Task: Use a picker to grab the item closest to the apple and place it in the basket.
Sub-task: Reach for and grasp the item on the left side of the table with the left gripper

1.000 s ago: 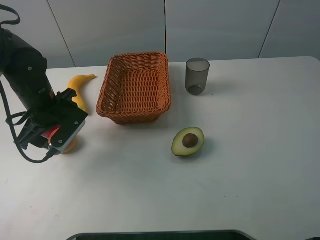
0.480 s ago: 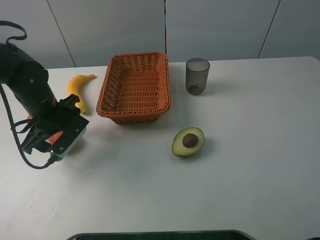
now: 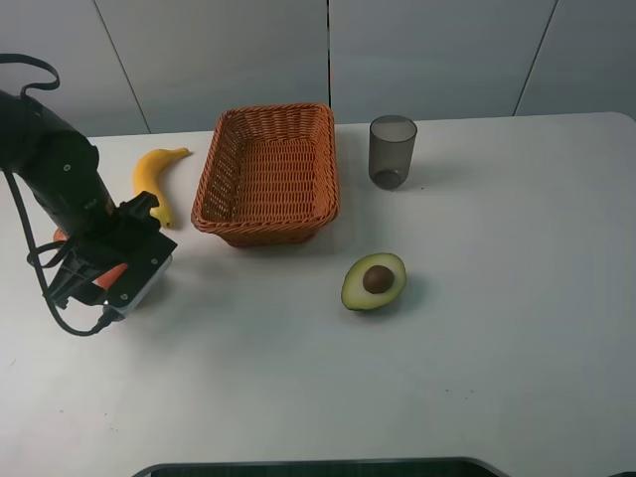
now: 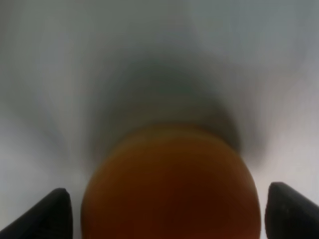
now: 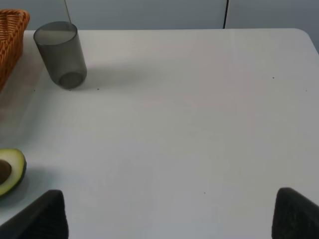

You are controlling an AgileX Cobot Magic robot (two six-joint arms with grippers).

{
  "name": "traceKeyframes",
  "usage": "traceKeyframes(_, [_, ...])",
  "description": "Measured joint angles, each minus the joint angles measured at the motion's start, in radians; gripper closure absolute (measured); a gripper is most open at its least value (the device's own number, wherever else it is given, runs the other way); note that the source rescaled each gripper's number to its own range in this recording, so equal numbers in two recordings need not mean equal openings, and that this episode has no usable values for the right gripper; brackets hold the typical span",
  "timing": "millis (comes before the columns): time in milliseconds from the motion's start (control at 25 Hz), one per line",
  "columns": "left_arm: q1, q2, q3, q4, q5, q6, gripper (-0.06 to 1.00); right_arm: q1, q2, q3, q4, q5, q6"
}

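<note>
Left tool (image 4: 169, 211): released, fingers (image 4: 55, 214) spread wide, straddling a blurred round orange-red fruit, taken for the orange (image 4: 169, 174); no contact to be made out.
Right tool (image 5: 172, 214): released, nothing between its tips, hanging over bare desk (image 5: 199, 124).
Task's thing: orange, judged nearest the apple; lying between the left tool's fingers, apart from the basket.
Handling: probably light, soft under a firm skin, round and smooth; likely to bruise or roll under a hard squeeze.
Hold: best taken across the middle, tips on opposite sides, with a gentle closure.
Basket (image 3: 266, 227): woven, open-topped, just past the banana from the left tool; nothing in it.
Cup (image 3: 393, 149): dark, see-through, upright, well apart from the left tool, beyond the basket; seemingly holding nothing.
Avocado (image 3: 375, 281): halved, pit up, well apart from the left tool and the apple.
Step in hand: tool seemingly set over the orange; no shift toward the banana needed before closing.
</note>
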Motion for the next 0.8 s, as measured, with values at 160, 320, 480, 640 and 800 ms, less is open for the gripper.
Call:
traceKeyframes(160, [0.010,0.026,0.000,0.000,-0.009,0.000,-0.06,0.000,0.000,0.000,0.000,0.000,0.000])
traceKeyframes(320, [0.010,0.048,0.000,0.000,-0.024,0.000,-0.06,0.000,0.000,0.000,0.000,0.000,0.000])
traceKeyframes(480, [0.010,0.051,0.000,0.003,-0.024,0.000,-0.06,0.000,0.000,0.000,0.000,0.000,0.000])
traceKeyframes(640, [0.010,0.051,0.000,0.004,-0.024,0.000,0.11,0.000,0.000,0.000,0.000,0.000,0.000])
traceKeyframes(800, [0.010,0.054,0.000,0.004,-0.024,0.000,0.94,0.000,0.000,0.000,0.000,0.000,0.000])
